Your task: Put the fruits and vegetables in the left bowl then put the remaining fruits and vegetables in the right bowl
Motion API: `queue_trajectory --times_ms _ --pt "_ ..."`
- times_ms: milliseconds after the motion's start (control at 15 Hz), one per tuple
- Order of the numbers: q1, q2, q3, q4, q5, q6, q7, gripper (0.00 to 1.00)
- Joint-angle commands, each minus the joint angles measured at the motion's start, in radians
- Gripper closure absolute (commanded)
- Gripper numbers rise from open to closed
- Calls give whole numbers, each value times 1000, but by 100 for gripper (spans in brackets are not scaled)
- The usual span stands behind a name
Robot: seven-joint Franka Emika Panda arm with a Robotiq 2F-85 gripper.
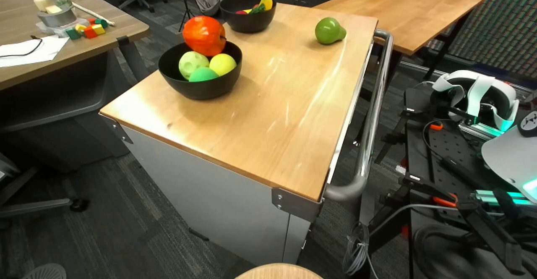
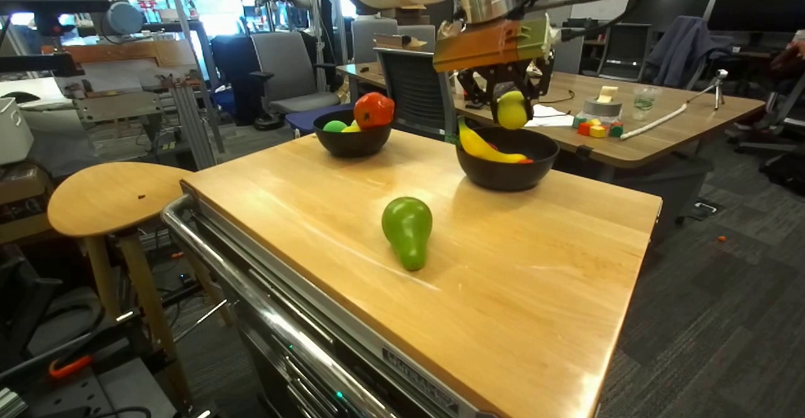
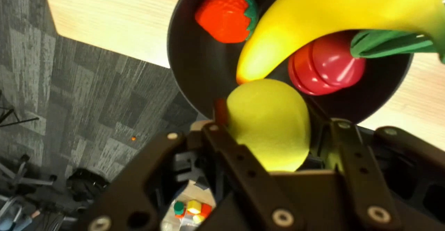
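Standing on the desk (image 1: 268,115), in an exterior view, the left bowl (image 1: 201,90) was found to contain a red-orange fruit (image 1: 204,35) uppermost, with a pale green ball (image 1: 192,64), a yellow ball (image 1: 222,63) and a bright green ball (image 1: 203,74) lower down. Behind it stood the right bowl (image 1: 248,22). A green pear-shaped piece (image 1: 328,30) lay on the desk, well apart from both bowls, its narrow end pointing toward a metal rail (image 1: 376,107).

In an exterior view, the hand (image 2: 512,107) hung above the right bowl, clamped on a yellow fruit (image 2: 512,113). Coloured blocks (image 2: 594,129) were noted beyond the desk.

In the wrist view, the yellow fruit was gripped between the fingers (image 3: 221,112), one on each side. The right bowl, below it, contained a banana (image 3: 323,12), a strawberry (image 3: 226,15) and a glossy red piece (image 3: 330,64) with green leaves (image 3: 386,45) at its end. The banana lay between the strawberry and the red piece.
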Motion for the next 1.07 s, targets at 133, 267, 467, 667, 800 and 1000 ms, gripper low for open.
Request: queue_trajectory --times_ms 133,267,467,667,800,1000 --pt "-1 216 23 319 -49 -178 57 23" --pt "2 224 26 350 -70 -211 51 16" --pt "5 132 39 278 -103 -226 13 0" --pt "0 -34 57 88 -143 -153 -53 0" --pt "-27 -98 90 12 -123 -113 -151 0" --pt "-64 -202 118 -141 -61 29 -290 0"
